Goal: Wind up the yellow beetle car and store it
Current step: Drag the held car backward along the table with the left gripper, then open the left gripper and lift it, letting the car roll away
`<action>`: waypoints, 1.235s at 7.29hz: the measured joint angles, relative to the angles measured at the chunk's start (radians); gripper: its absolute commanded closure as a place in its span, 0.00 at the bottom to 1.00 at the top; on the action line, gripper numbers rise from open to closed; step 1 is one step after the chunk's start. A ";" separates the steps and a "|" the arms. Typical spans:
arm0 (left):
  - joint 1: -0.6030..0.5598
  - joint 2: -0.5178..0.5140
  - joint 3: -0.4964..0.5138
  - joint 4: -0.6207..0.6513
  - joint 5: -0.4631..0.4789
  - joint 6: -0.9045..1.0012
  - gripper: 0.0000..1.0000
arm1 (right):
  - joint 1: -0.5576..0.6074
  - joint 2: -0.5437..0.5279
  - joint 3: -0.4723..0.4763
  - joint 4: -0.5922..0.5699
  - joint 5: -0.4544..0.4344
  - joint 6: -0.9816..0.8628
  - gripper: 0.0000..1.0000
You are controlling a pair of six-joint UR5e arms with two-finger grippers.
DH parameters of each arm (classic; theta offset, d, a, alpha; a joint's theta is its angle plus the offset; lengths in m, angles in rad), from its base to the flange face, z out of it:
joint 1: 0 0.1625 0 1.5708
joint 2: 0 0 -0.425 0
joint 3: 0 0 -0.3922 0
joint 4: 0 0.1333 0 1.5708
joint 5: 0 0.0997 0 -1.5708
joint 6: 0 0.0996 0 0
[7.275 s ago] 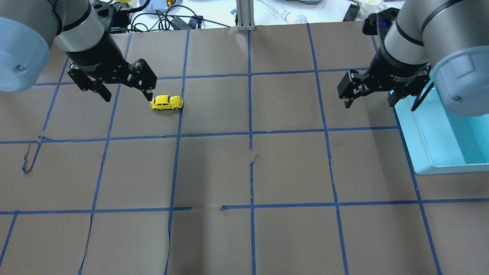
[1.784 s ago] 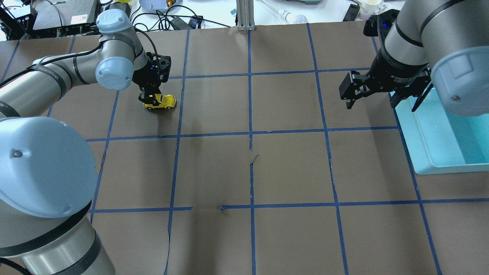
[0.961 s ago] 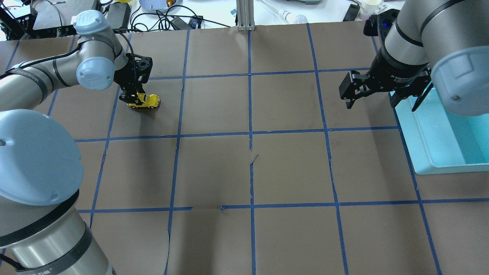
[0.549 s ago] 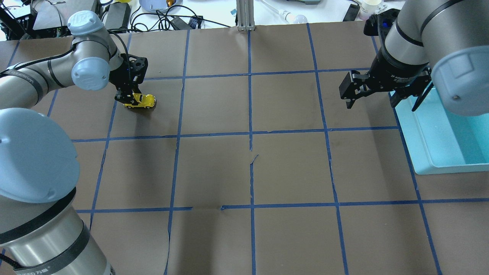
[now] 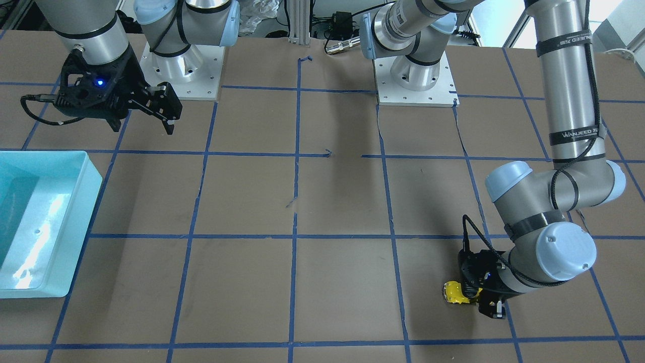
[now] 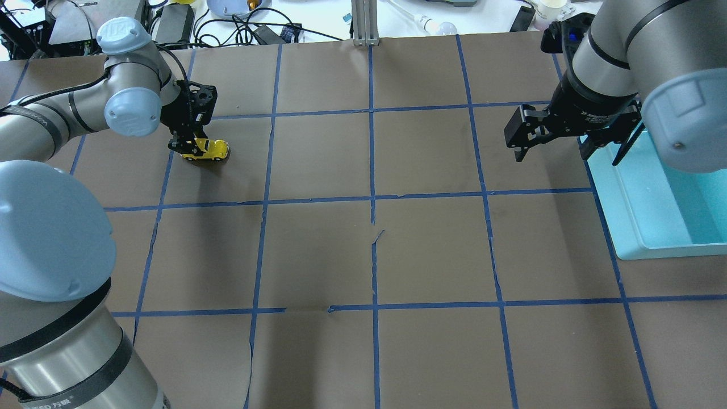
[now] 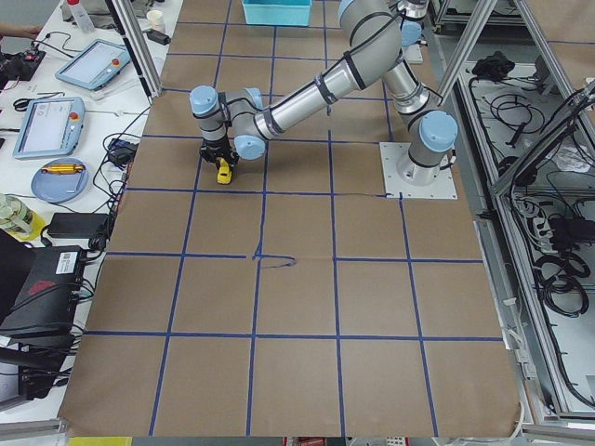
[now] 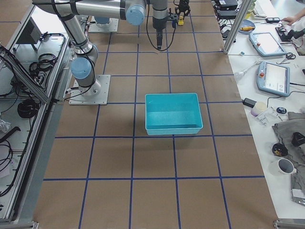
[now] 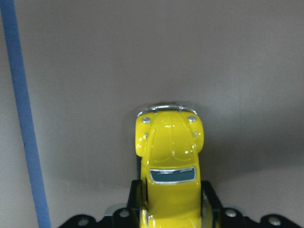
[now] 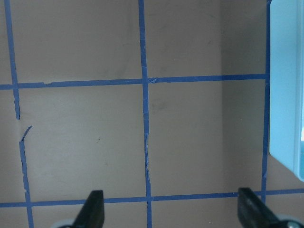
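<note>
The yellow beetle car sits on the brown paper at the far left, nose toward the table's middle. My left gripper is shut on its rear half, low over the table. The left wrist view shows the car's hood and windscreen sticking out between the fingers. The car also shows in the front-facing view beside the left gripper, and in the left view. My right gripper is open and empty, hanging above the table next to the bin; it also shows in the right wrist view.
A light blue bin stands at the right edge, seen also in the front-facing view and the right view. Blue tape lines grid the brown paper. Cables and devices lie beyond the far edge.
My left gripper came down and shut on the car, then dragged it tail first to the left along the table. The right arm has hardly moved.
</note>
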 measured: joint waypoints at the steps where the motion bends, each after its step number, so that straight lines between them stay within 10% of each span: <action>1: 0.000 0.000 0.000 0.001 0.000 -0.001 0.93 | 0.000 -0.001 0.001 0.000 -0.001 0.000 0.00; 4: 0.002 0.000 -0.001 0.002 -0.001 -0.007 0.05 | -0.001 0.000 0.001 0.000 -0.001 0.000 0.00; 9: 0.008 0.001 0.001 0.001 0.000 -0.021 0.00 | 0.000 0.000 0.002 0.000 -0.001 0.000 0.00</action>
